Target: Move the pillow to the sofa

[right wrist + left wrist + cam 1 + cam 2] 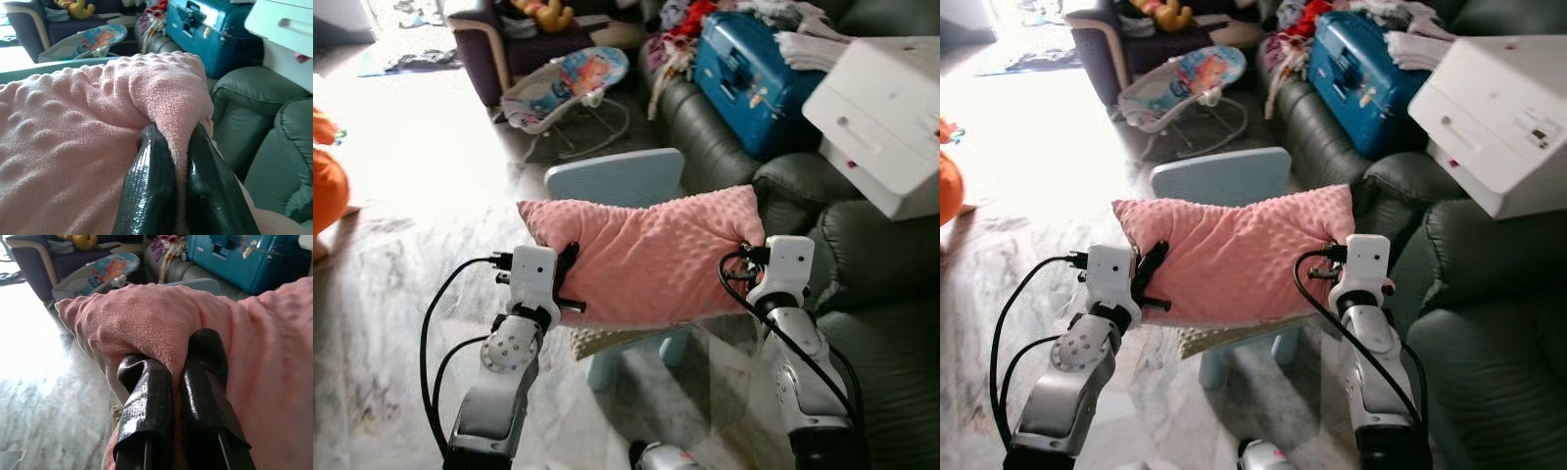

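Above the small blue chair (pixel 617 178), the pink pillow (pixel 651 257) is held aloft beside the dark sofa (pixel 862 284), pinched at opposite ends by 2 grippers: left gripper (pixel 172 382), right gripper (pixel 182 161), jaws clamped on fabric.

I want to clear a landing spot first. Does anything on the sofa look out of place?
Yes. A blue suitcase and a white drawer unit lie on the dark green sofa, with clothes heaped behind; the unit sits tilted.

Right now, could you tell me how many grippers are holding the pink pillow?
2. The left gripper pinches the pink pillow at its left end, and the right gripper pinches its right end, next to the dark green sofa.
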Robot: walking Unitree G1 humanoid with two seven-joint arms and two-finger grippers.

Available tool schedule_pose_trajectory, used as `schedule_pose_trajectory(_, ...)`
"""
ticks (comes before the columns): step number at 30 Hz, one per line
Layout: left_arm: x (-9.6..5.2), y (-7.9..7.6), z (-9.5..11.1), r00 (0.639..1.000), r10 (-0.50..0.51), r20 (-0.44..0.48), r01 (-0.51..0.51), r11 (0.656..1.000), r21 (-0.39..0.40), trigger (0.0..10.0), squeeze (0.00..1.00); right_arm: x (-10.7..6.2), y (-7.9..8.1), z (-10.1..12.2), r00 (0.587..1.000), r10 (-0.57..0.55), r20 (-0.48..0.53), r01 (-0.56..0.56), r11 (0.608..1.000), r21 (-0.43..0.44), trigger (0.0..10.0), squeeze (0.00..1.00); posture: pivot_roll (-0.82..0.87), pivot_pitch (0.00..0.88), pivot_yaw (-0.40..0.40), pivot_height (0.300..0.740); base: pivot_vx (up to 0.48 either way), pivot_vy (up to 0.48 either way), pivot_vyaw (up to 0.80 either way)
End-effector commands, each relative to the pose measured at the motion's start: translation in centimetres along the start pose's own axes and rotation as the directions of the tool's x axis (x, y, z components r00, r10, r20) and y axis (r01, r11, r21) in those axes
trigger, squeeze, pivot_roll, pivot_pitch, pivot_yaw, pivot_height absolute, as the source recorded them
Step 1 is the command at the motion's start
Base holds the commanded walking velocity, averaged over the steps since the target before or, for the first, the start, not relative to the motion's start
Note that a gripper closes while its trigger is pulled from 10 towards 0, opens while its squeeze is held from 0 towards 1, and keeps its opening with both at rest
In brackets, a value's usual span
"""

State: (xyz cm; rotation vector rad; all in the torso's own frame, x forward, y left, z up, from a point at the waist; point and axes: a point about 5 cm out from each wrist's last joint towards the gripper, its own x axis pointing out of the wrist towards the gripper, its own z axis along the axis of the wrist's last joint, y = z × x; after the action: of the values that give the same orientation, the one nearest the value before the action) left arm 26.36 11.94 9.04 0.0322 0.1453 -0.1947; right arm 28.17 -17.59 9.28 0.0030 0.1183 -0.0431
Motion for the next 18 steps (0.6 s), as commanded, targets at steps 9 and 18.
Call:
schedule_pose_trajectory(9,-0.25,-0.46,0.04,0.999,-0.033,0.012,0.033,0.999,-0.006,10.0,0.00,0.15,-0.17,0.58,1.000,-0.012,0.014,0.012,1.000,-0.013,10.0,0.00,-0.05,0.000,-0.013,0.740,0.000,0.000,-0.80)
schedule_pose_trajectory(18,-0.37,-0.88,-0.13,0.999,-0.048,0.005,0.048,0.999,-0.017,10.0,0.00,0.08,-0.58,0.42,0.999,-0.033,0.000,0.033,0.999,-0.005,10.0,0.00,-0.06,0.000,-0.010,0.740,0.000,0.000,-0.80)
